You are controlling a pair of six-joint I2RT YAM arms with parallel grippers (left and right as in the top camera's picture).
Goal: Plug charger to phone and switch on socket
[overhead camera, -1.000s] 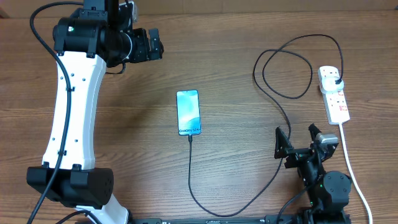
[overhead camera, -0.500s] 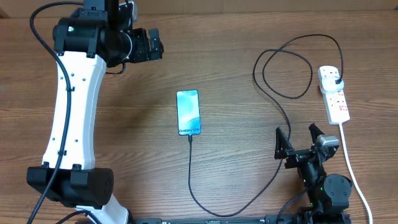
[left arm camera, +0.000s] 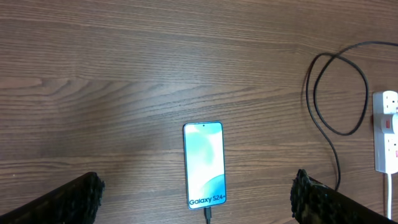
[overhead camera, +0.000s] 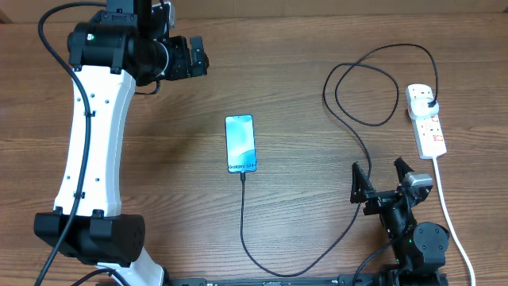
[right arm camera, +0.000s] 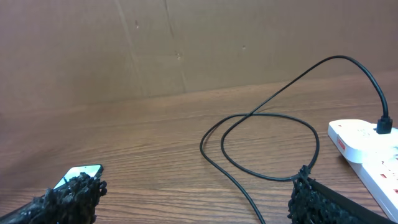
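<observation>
The phone point(overhead camera: 240, 144) lies flat mid-table with its screen lit. The charger's connector tip point(overhead camera: 243, 176) sits in the phone's near short edge. The thin black cable point(overhead camera: 359, 143) runs toward the front, curves right and loops up to a black plug point(overhead camera: 429, 102) in the white socket strip point(overhead camera: 429, 127). My left gripper point(overhead camera: 197, 56) is open and empty, high above the far left; in its wrist view point(left arm camera: 196, 183) it looks down on the phone point(left arm camera: 204, 155). My right gripper point(overhead camera: 376, 184) is open and empty near the front right, and the cable point(right arm camera: 267, 118) passes below its fingers point(right arm camera: 193, 190).
The strip's white cord point(overhead camera: 446, 210) runs toward the front right edge, beside the right arm. The strip point(right arm camera: 367, 146) and the phone's corner point(right arm camera: 84, 171) show in the right wrist view. A brown cardboard wall point(right arm camera: 186, 43) stands behind the table.
The right arm has barely moved. The phone, cable, strip and left arm have not moved.
</observation>
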